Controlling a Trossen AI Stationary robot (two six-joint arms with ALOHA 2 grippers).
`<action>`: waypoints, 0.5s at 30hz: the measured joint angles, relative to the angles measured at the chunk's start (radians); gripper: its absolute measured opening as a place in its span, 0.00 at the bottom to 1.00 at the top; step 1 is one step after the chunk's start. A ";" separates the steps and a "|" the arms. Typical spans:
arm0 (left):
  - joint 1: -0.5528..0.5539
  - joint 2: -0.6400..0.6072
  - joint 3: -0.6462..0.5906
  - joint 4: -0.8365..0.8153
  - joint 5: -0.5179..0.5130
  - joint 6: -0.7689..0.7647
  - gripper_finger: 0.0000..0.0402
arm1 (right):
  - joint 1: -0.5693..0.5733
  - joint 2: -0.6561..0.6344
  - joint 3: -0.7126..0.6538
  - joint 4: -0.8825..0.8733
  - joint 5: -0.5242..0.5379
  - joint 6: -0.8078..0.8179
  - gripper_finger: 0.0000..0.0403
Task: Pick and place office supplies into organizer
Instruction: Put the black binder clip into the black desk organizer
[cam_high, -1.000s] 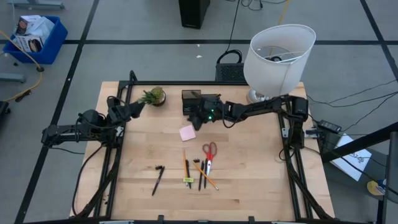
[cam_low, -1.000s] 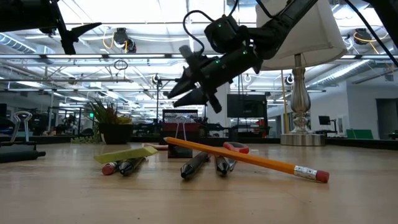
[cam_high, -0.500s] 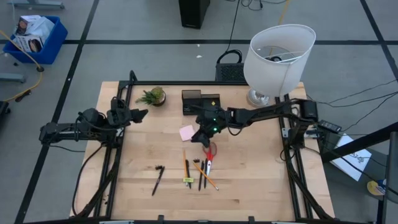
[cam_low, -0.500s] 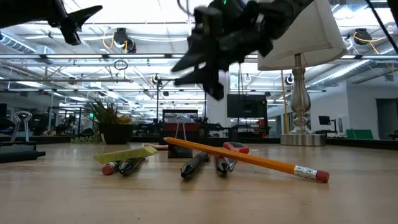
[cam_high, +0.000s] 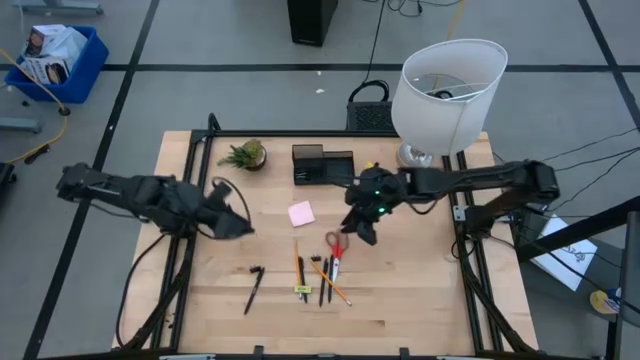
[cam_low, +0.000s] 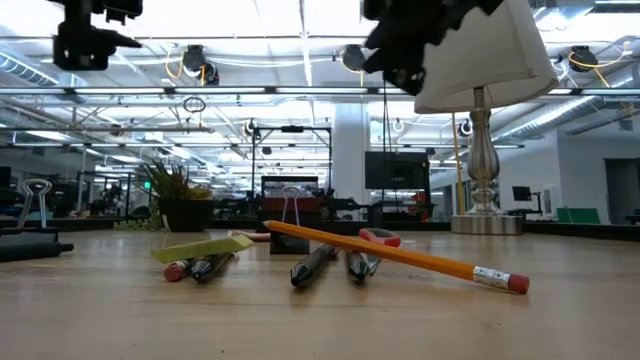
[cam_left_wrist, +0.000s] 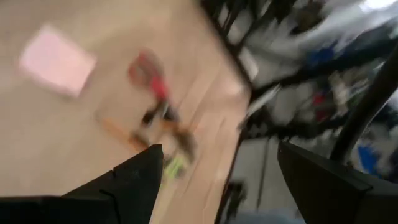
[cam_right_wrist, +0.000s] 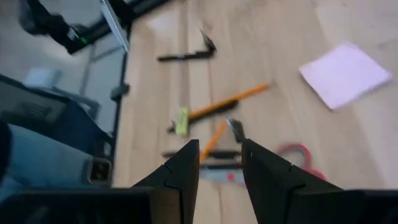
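1. Right gripper (cam_high: 362, 232) poised above the red-handled scissors (cam_high: 336, 245), fingers (cam_right_wrist: 180, 177) a narrow gap apart, nothing between them.
2. Left gripper (cam_high: 240, 226) out over the surface (cam_high: 400, 290) at about 9 o'clock of the pink sticky-note pad (cam_high: 301, 213), fingers (cam_left_wrist: 134, 180) spread wide, empty.
3. At 6 o'clock of the right gripper: scissors, orange pencils (cam_high: 329, 280), black pens (cam_high: 323, 283) and a small yellow-green piece (cam_high: 302, 289), packed close and partly crossing. A lone black pen (cam_high: 252, 289) well apart at 8 o'clock.
4. Organizer (cam_high: 323, 165) at 11 o'clock of the right gripper, at the far edge beside the potted plant (cam_high: 246, 155); lamp (cam_high: 445, 92) at 1 o'clock.
5. Risk, as a judgement: a descent into the crowded cluster could catch a pencil along with the scissors, or nudge neighbours and scatter them. Flat scissors may slip from a narrow pinch.
6. Second risk: both arms could meet if they head for the middle.
7. High view gives layout; low view alone shows one pencil (cam_low: 395, 256) lying tilted across other items. Left wrist view heavily blurred.
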 joint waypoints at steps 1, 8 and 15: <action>-0.031 0.036 0.013 0.002 0.001 -0.023 0.80 | 0.002 -0.020 -0.002 -0.036 0.017 -0.014 0.27; -0.227 0.268 0.091 -0.011 -0.038 -0.144 0.80 | 0.001 -0.196 -0.203 0.049 0.063 0.033 0.27; -0.344 0.414 0.115 -0.171 -0.055 -0.226 0.80 | 0.031 -0.387 -0.534 0.280 0.081 0.230 0.27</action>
